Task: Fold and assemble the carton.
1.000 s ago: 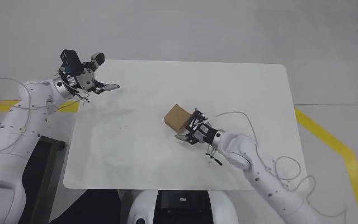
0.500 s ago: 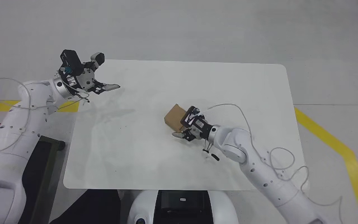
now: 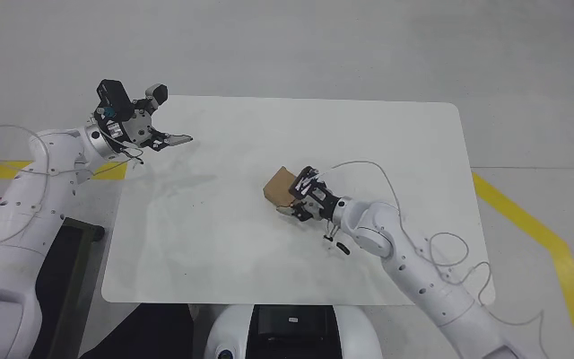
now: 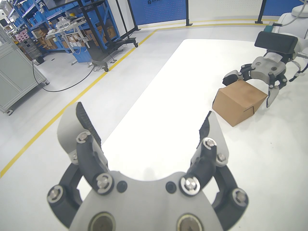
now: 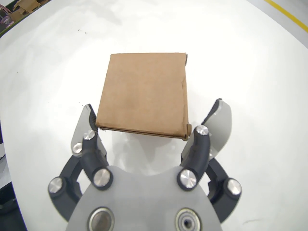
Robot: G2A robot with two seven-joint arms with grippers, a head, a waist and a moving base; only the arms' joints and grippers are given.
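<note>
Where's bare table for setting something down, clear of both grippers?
Free: the table at its far right, beyond the carton, and the stretch between left gripper and carton. Crowded: at the carton, where the open right gripper straddles it.

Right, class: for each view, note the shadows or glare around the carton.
Top view: the carton casts barely any shadow on the table. Left wrist view: the table glares bright white. Right wrist view: soft grey shadow under the carton's edge nearest the right gripper.

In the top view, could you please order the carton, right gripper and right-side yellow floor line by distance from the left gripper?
From the left gripper:
1. carton, mid-table.
2. right gripper, just behind it.
3. yellow floor line, right of table.
</note>
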